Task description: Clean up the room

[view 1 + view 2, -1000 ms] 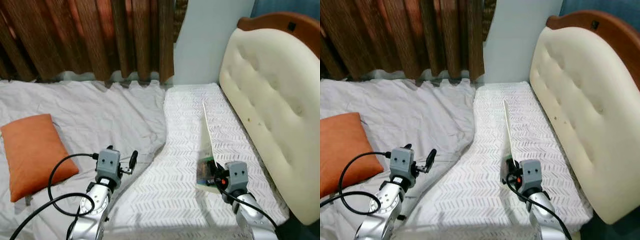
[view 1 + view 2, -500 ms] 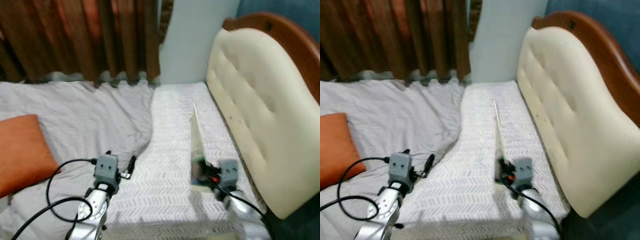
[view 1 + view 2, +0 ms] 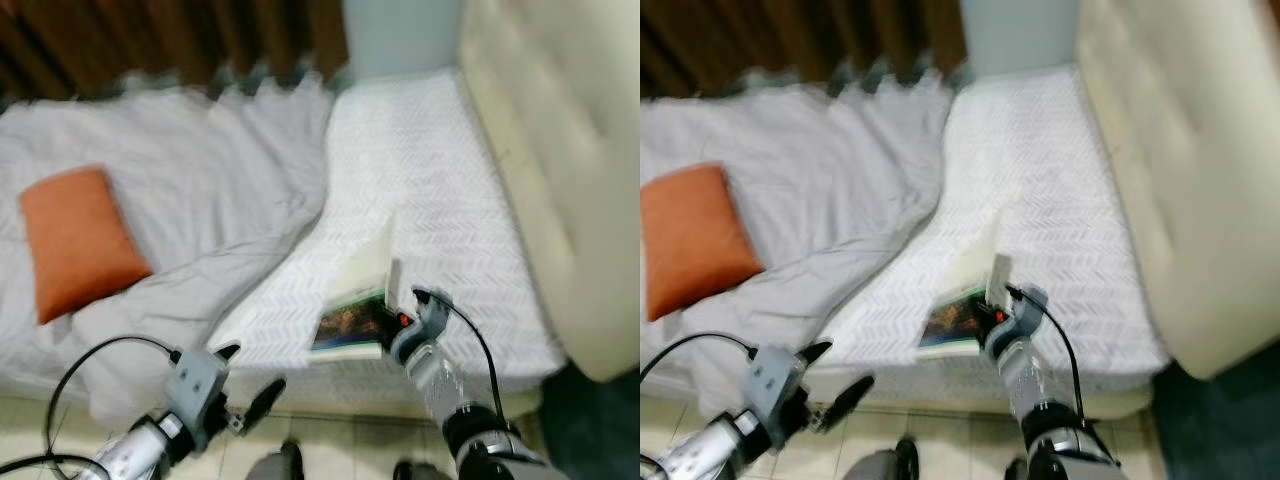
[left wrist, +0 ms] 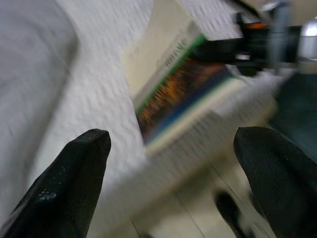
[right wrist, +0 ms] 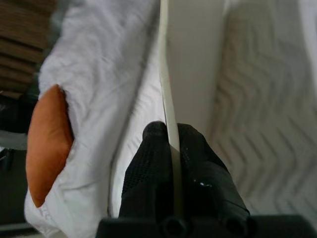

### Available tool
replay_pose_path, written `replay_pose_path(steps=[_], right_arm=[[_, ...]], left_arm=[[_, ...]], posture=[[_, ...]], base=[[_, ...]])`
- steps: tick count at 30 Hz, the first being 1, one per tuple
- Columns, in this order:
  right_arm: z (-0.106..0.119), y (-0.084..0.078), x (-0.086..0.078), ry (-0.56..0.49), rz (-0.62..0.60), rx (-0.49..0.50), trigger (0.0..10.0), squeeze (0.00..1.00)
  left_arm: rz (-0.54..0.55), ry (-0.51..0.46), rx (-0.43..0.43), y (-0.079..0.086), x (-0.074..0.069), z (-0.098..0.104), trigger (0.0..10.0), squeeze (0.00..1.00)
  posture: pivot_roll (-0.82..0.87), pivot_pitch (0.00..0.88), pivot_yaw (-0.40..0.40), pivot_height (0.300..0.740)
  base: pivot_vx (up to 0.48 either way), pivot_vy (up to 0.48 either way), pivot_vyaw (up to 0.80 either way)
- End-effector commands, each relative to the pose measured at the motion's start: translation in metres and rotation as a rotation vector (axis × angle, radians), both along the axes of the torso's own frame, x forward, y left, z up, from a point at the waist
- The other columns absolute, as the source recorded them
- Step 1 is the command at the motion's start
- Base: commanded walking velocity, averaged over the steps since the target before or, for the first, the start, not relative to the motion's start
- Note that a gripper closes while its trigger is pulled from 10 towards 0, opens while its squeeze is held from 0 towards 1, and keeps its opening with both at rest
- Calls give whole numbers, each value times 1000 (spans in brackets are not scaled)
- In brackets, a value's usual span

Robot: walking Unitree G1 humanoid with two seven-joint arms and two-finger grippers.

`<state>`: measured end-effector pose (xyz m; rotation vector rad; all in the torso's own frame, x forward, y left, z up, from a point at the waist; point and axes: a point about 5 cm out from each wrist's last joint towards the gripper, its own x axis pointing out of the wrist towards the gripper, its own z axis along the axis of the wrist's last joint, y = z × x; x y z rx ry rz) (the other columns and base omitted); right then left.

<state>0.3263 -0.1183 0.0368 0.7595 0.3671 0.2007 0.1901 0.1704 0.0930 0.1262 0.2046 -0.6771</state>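
Book above white bed

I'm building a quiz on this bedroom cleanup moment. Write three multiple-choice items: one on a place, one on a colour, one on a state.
1. Where is the book?
A. near the mattress's front edge
B. on the floor
C. on the cushion

2. What colour is the cushion?
A. blue
B. orange
C. green

3. What is the right gripper doing?
A. hanging open
B. pinching the book's cover
C. gripping the blanket

Answers: 1 A, it is held above the white mattress, near its edge; 2 B, plainly orange; 3 B, the right wrist view shows both fingers clamped on the thin cover.
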Motion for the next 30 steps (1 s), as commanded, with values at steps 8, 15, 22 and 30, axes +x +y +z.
replay_pose_path(steps=[8, 15, 22, 30], right_arm=[[-6, -1, 0, 17, -60, -55, 0, 0], [14, -26, 17, -64, -67, -319, 0, 0], [42, -54, 35, -142, -106, -560, 0, 0], [39, -61, 34, -119, 8, -708, 0, 0]], left_arm=[[-60, 70, -33, 6, -25, 19, 10000, 0], [-59, 113, -57, -2, -44, 19, 10000, 0], [-81, 157, -73, -14, -65, 13, 10000, 0], [-59, 184, -104, -23, -74, 11, 10000, 0]], posture=[[261, 554, 178, 740], [244, 553, 159, 740], [217, 552, 127, 740], [210, 546, 105, 740]], base=[[0, 0, 0], [0, 0, 0], [0, 0, 0], [0, 0, 0]])
